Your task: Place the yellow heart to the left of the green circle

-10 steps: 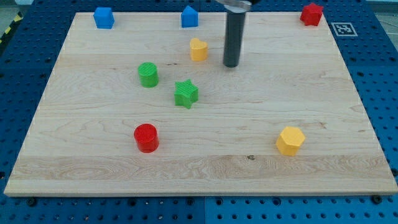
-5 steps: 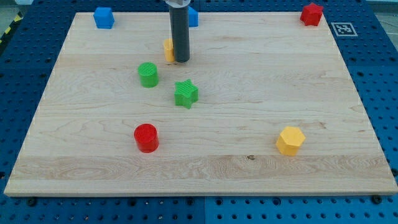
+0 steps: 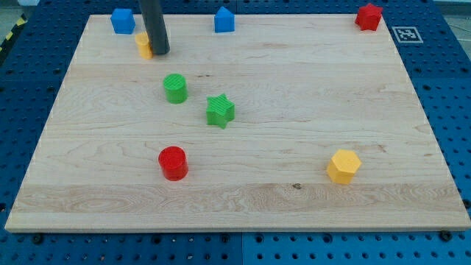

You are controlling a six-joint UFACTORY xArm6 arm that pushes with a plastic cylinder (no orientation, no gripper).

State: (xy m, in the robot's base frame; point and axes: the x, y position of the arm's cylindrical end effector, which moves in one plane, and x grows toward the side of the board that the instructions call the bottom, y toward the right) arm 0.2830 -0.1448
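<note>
**Yellow heart at the board's top-left, rod pressed to its right side**

The yellow heart [image 3: 143, 45] sits near the top-left corner of the wooden board [image 3: 243, 202], just below and right of a blue block [image 3: 123, 20] that stands at the top edge. Part of the heart is hidden behind the rod, so its shape is hard to make out. My tip [image 3: 160, 52] rests against the heart's right side; the dark rod rises straight up from there and leaves the view at the top. The rod ends plainly, with nothing to open or close.

The green circle [image 3: 175, 87] lies below and to the right of the heart, well apart from it. A green star [image 3: 220, 110] is near the circle's lower right. A red cylinder [image 3: 174, 163] stands farther toward the bottom edge, left of centre.

A second blue block [image 3: 224, 20] is at the top edge near the middle, a red block [image 3: 369, 16] in the top-right corner, and a yellow hexagon [image 3: 343, 165] toward the bottom right. Bare wood runs along the left edge, left of the green circle.
</note>
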